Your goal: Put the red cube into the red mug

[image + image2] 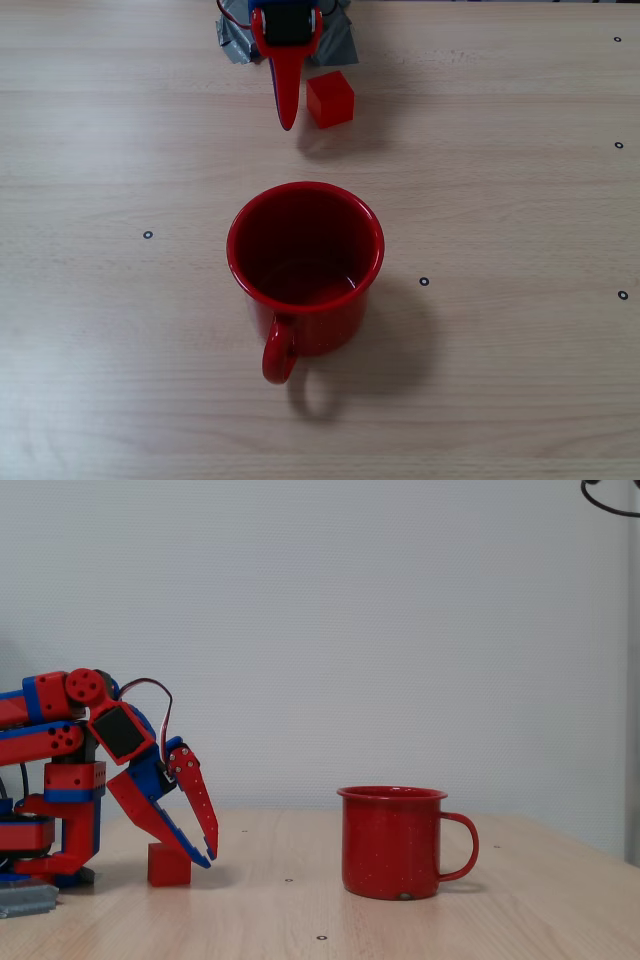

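The red cube point(330, 98) point(168, 866) rests on the wooden table close to the arm's base. The red and blue gripper point(287, 122) point(209, 858) points down at the table just beside the cube; in a fixed view its long red finger lies left of the cube. Its fingertips meet with nothing between them, and the cube is outside the jaws. The red mug point(322, 335) point(390, 842) stands upright and apart from the cube, nearer the middle of the table. It looks empty inside, and its handle point(277, 355) points away from the arm.
Grey tape point(340, 45) point(25, 900) holds the arm's base to the table. Small black ring marks point(148, 235) dot the wood. A dark cable point(610, 500) hangs in at the top right. A pale wall stands behind the table.
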You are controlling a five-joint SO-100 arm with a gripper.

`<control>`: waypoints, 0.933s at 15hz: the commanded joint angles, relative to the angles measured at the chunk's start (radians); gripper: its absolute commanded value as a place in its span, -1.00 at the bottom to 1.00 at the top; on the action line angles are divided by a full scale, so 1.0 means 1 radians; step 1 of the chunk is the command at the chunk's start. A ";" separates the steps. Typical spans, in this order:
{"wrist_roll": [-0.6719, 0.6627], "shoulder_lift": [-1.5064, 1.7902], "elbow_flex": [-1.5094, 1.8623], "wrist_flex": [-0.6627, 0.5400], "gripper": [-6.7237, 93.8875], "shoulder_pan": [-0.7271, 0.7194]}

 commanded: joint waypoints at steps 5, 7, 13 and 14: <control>-0.018 0.055 0.014 0.017 -0.86 -0.003; -0.018 0.055 0.014 0.017 -0.86 -0.003; -0.023 0.055 0.012 0.023 -0.86 -0.011; -0.032 0.049 0.003 0.032 -0.86 -0.017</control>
